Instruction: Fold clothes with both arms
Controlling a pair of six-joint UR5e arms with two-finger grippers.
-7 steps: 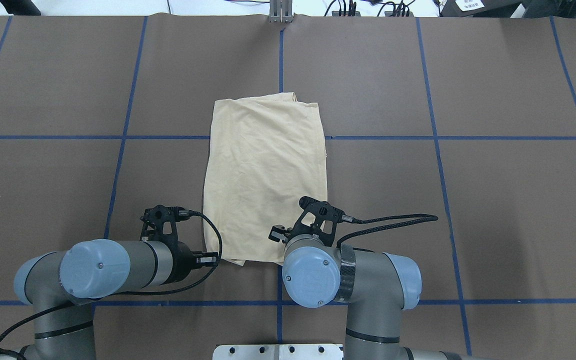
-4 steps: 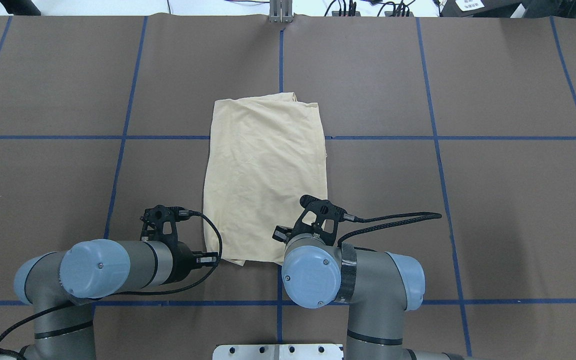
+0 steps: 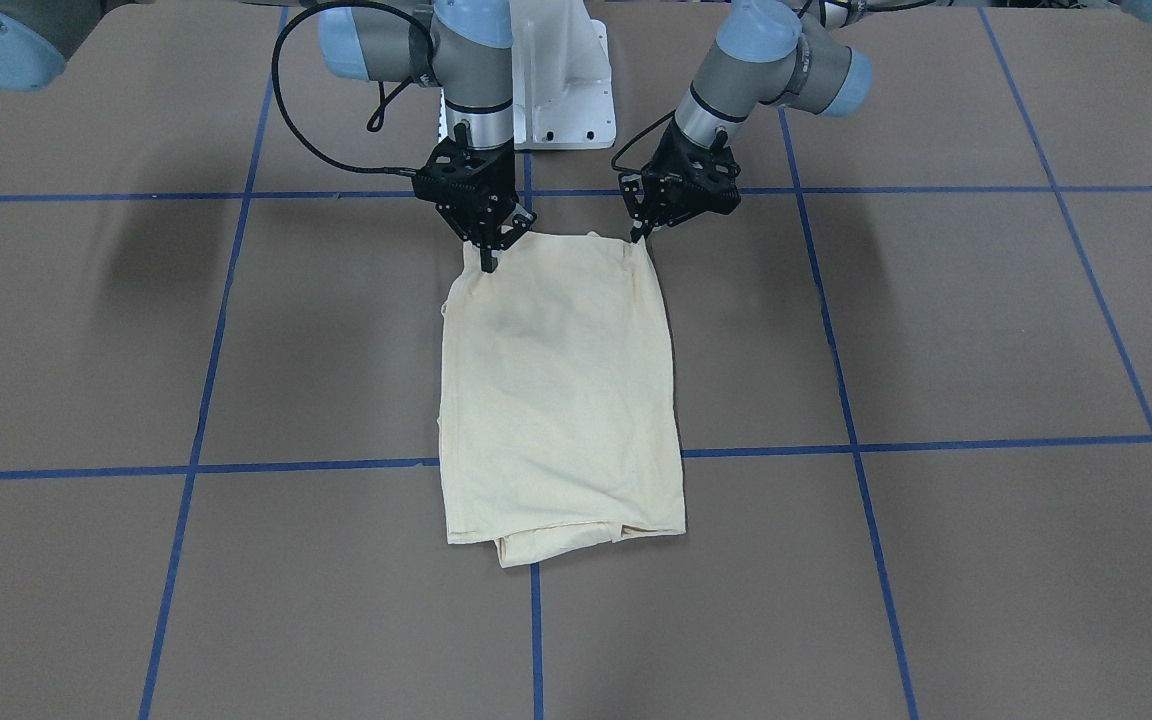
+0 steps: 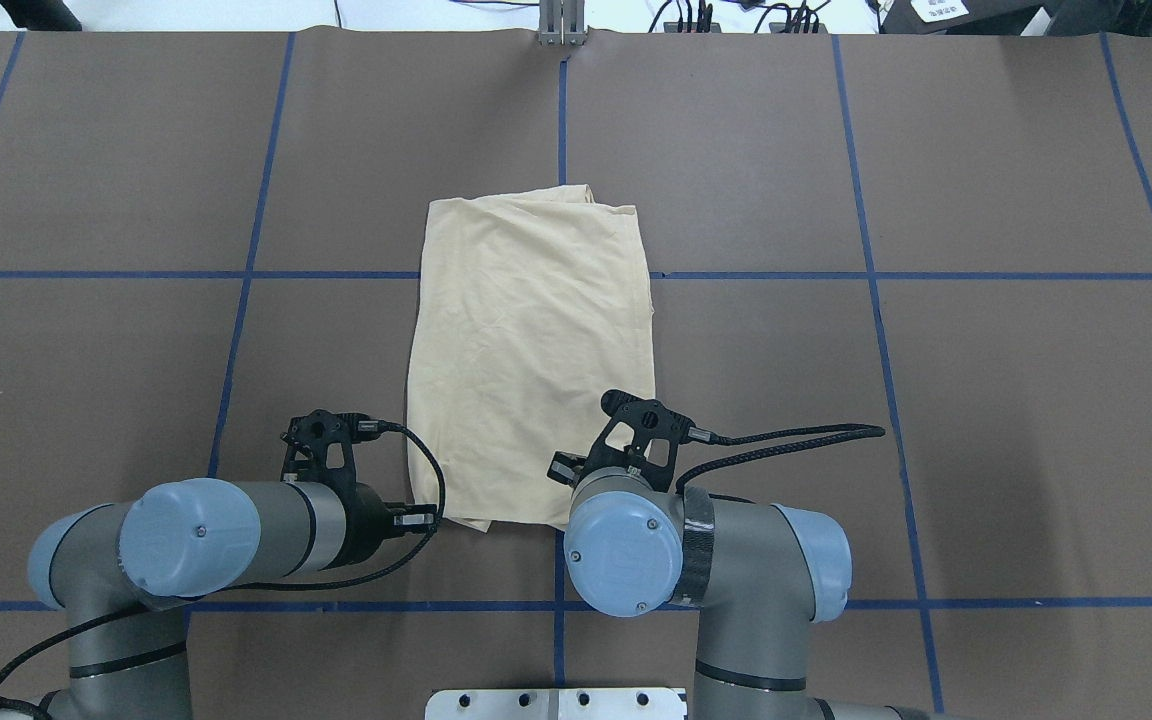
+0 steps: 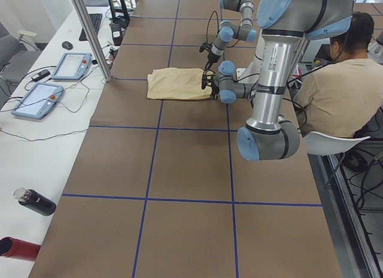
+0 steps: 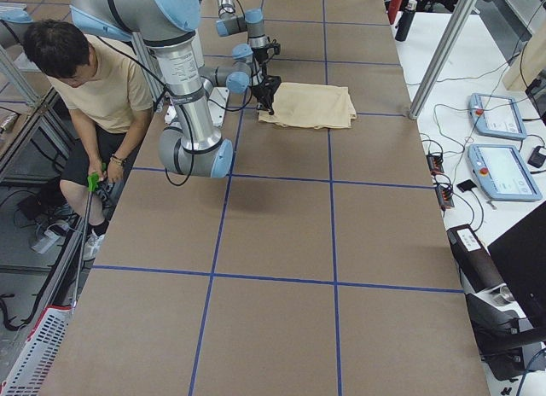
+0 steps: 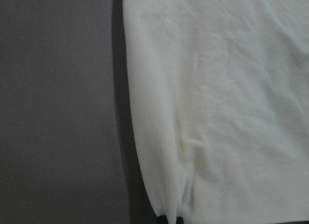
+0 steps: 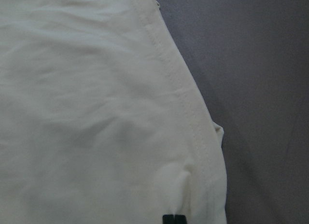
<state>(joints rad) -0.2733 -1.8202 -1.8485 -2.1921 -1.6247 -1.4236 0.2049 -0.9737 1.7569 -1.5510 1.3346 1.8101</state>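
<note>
Overhead exterior puts the T-shirt (image 4: 531, 350) in the middle of the table (image 4: 936, 400), already folded into a long panel running away from the robot. Both near corners look pinched: the left gripper (image 3: 639, 236) is clamped on the near-left one and the right gripper (image 3: 487, 262) on the near-right, with cloth puckering into the fingertips in both wrist views. The step in hand seems to be the end-to-end fold. Next, lift both corners together and carry them evenly to the far edge — no skew.

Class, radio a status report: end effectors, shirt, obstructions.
Left end effector shut on T-shirt corner. Right end effector shut on other near corner. T-shirt flat, folded narrow. No obstruction seen.
</note>
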